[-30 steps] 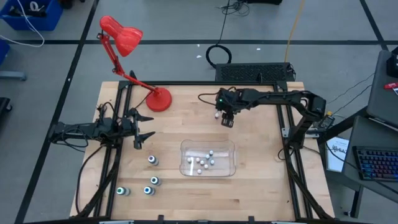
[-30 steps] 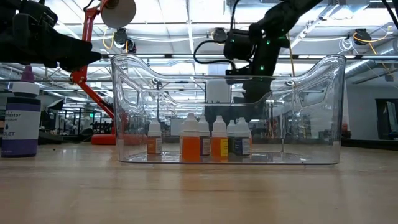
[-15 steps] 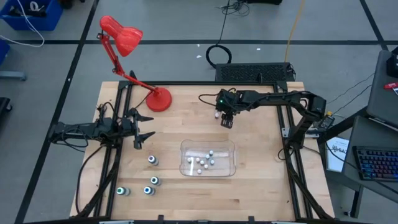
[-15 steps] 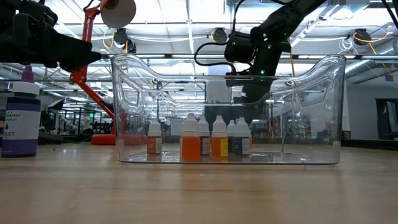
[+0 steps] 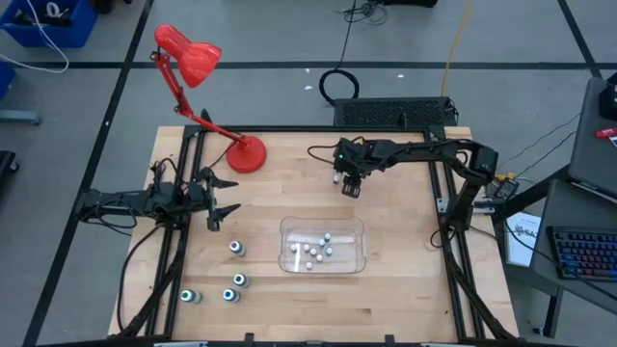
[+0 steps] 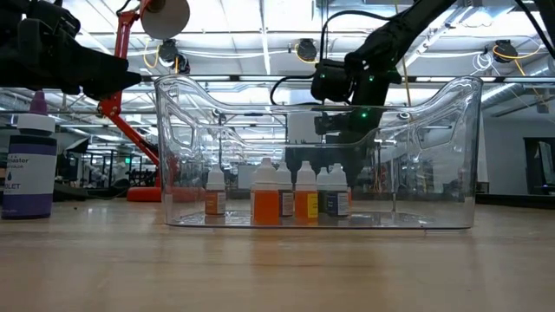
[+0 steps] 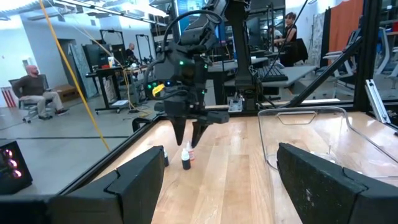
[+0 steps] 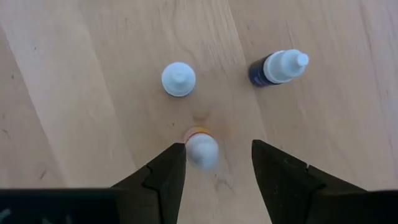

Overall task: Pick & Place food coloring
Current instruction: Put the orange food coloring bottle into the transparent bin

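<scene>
We took the clear tray (image 5: 289, 227) as our landmark. Well to its left, the left gripper (image 5: 220, 204) waited with its fingers spread apart and nothing between them. Four larger bottles (image 5: 237, 249) stood on the table left of the tray, toward the front. Inside the tray we counted a cluster of small food coloring bottles (image 6: 284, 193) already placed.

Behind the tray, toward the far edge of the table, the right gripper (image 8: 214, 163) hung over three loose bottles. Its fingers stood open, holding nothing, with an orange bottle (image 8: 201, 148) standing close to one finger in the gap. A white-capped bottle (image 8: 178, 79) and a dark bottle (image 8: 277, 67) stood just beyond it, apart from each other.

We judged the step in hand to be the approach for a pick. The next move called for lowering over the orange bottle, centring it between the fingers, and closing without tipping its neighbours.
</scene>
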You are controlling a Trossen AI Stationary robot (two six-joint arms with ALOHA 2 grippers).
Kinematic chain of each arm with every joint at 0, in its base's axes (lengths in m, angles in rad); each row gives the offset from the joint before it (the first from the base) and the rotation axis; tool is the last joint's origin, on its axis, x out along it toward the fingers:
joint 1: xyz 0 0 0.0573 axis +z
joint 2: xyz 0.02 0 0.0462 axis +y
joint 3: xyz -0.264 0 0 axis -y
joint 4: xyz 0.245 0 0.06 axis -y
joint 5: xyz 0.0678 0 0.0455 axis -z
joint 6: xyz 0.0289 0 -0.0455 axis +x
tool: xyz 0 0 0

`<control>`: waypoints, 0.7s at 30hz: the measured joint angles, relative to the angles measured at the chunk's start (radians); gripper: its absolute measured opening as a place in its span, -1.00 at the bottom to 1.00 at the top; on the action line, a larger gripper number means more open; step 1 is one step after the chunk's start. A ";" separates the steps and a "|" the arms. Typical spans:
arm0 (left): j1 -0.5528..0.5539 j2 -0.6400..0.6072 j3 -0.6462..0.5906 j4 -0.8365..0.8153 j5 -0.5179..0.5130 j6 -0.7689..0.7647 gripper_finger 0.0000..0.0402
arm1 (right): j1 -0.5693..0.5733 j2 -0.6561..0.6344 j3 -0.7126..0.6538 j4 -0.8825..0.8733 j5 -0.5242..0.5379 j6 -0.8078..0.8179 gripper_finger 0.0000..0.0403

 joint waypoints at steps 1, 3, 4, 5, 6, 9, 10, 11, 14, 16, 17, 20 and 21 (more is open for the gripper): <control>0.000 0.000 0.000 0.000 0.000 0.000 0.52 | 0.000 0.000 0.000 0.000 0.000 0.001 -0.15; 0.000 0.000 0.000 0.000 0.000 0.000 0.52 | -0.001 0.000 0.000 0.000 -0.001 0.003 -0.15; 0.000 0.000 0.000 0.000 0.000 0.000 0.52 | 0.000 0.000 0.000 0.000 -0.001 0.003 -0.15; 0.000 0.000 0.000 0.000 0.000 0.000 0.52 | 0.000 0.000 0.000 0.000 -0.002 0.004 -0.15; 0.000 0.000 0.000 0.000 0.000 0.000 0.52 | 0.000 0.000 0.000 0.000 -0.002 0.009 -0.15; 0.000 0.000 0.000 0.000 0.000 0.000 0.52 | 0.000 0.000 0.000 0.000 -0.018 0.027 -0.15; 0.000 0.000 0.000 0.000 0.000 0.000 0.52 | 0.000 0.000 0.000 0.000 -0.037 0.030 -0.15; 0.000 0.000 0.000 0.000 0.000 0.000 0.52 | 0.000 0.000 0.000 0.001 -0.051 0.030 -0.15; 0.000 0.000 0.000 0.000 0.000 0.000 0.52 | 0.000 0.000 0.000 0.001 -0.052 0.029 -0.15; 0.000 0.000 0.000 0.000 0.000 0.000 0.52 | 0.000 0.000 0.000 0.001 -0.052 0.030 -0.15; 0.000 0.000 0.000 0.000 0.000 0.000 0.52 | 0.000 0.000 0.000 0.001 -0.052 0.030 -0.15; 0.000 0.000 0.000 0.000 0.000 0.000 0.52 | 0.000 0.000 0.000 0.010 -0.052 0.030 -0.15; 0.000 0.000 0.000 0.000 0.000 0.000 0.52 | 0.000 0.000 0.000 0.012 -0.052 0.030 -0.15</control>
